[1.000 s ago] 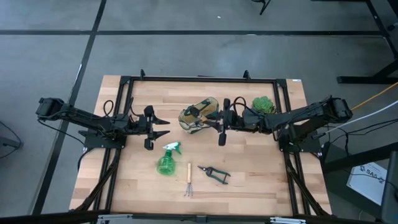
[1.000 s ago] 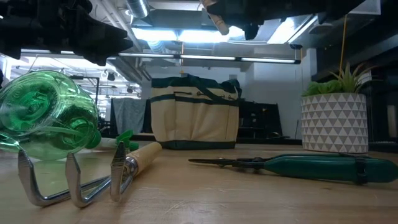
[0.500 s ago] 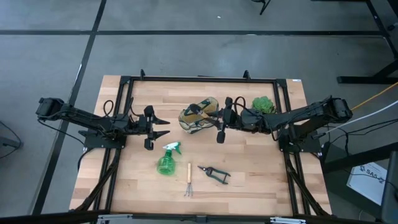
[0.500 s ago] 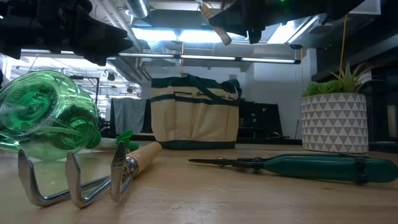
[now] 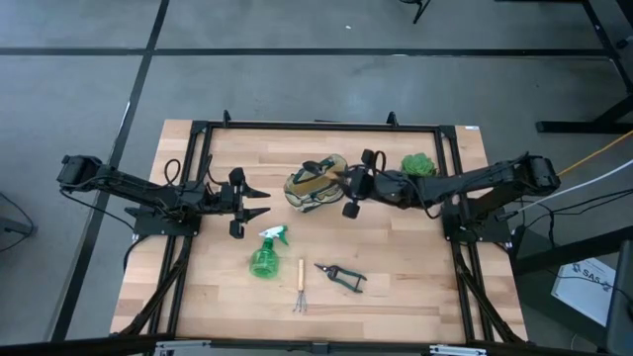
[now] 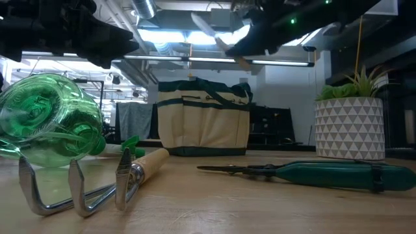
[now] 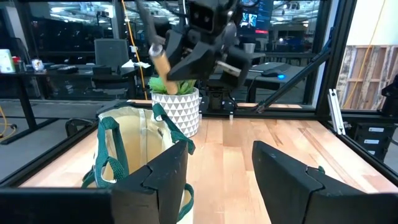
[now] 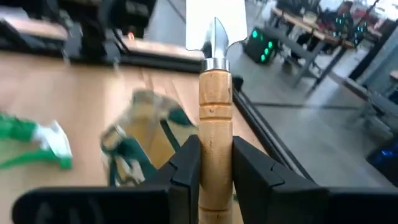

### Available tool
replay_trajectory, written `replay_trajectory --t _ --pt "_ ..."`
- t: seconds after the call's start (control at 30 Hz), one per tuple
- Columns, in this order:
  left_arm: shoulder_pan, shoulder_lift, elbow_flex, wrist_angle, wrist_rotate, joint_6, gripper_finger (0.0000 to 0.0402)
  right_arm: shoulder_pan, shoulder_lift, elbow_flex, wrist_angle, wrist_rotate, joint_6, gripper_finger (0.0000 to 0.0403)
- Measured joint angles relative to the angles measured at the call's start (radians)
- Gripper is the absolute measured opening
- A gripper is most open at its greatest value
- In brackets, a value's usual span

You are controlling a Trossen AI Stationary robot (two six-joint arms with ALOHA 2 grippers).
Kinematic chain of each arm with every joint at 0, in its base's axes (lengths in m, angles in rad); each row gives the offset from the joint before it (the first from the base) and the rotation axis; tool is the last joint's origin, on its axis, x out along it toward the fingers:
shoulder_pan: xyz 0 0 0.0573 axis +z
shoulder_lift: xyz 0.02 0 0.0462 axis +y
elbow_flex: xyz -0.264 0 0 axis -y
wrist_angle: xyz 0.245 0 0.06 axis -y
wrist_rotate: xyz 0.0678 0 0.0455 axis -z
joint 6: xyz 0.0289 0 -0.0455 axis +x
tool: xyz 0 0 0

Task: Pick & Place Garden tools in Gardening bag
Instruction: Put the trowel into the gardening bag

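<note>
My right gripper (image 5: 344,189) is shut on the wooden-handled silver trowel (image 6: 218,40), high above the table beside the beige, green-trimmed gardening bag (image 5: 314,184). The bag stands on its base at the table's far middle. My left gripper (image 5: 259,203) is open and empty, left of the bag. The green spray bottle (image 5: 265,255), the small rake (image 5: 300,287) and the green-handled pruning shears (image 5: 341,277) lie flat on the table nearer the front edge. My right gripper pinches the trowel's wooden handle (image 8: 214,134) between its two fingers (image 8: 186,167). The handle runs forward between the fingers, with the silver blade (image 8: 214,28) beyond their tips. The trowel is lifted clear and tilted, blade end higher (image 6: 201,26), above the bag's mouth.
A leafy plant in a white patterned pot (image 5: 419,165) stands right of the bag, close under my right arm. A black frame (image 5: 198,133) runs round the tabletop. There is bare wood at the near right (image 5: 415,287).
My right gripper has turned about its wrist and shifted slightly toward the bag, keeping its hold. The trowel has swung with it: its blade now shows raised and its handle end points lower, over the bag.
</note>
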Motion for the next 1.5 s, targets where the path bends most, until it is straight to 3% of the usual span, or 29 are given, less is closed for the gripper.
replay_trajectory --t 0.53,0.83,1.17,1.37,1.5 --pt "0.000 0.000 0.000 0.000 0.000 0.000 0.0178 -0.080 0.000 0.241 -0.599 0.060 -0.062 0.0072" --pt "0.000 0.000 0.000 0.000 0.000 0.000 0.0177 -0.096 0.000 0.246 -0.619 0.059 -0.218 0.0072" --pt "0.000 0.000 0.000 0.000 0.000 0.000 0.0177 -0.076 0.009 0.246 -0.614 0.048 -0.523 0.0072" --pt "0.000 0.000 0.000 0.000 0.000 0.000 0.0176 -0.088 0.037 0.247 -0.582 -0.050 -0.568 0.0090" --pt "0.000 0.000 0.000 -0.001 0.000 0.000 0.0178 -0.089 0.061 0.247 -0.560 -0.060 -0.571 0.0098"
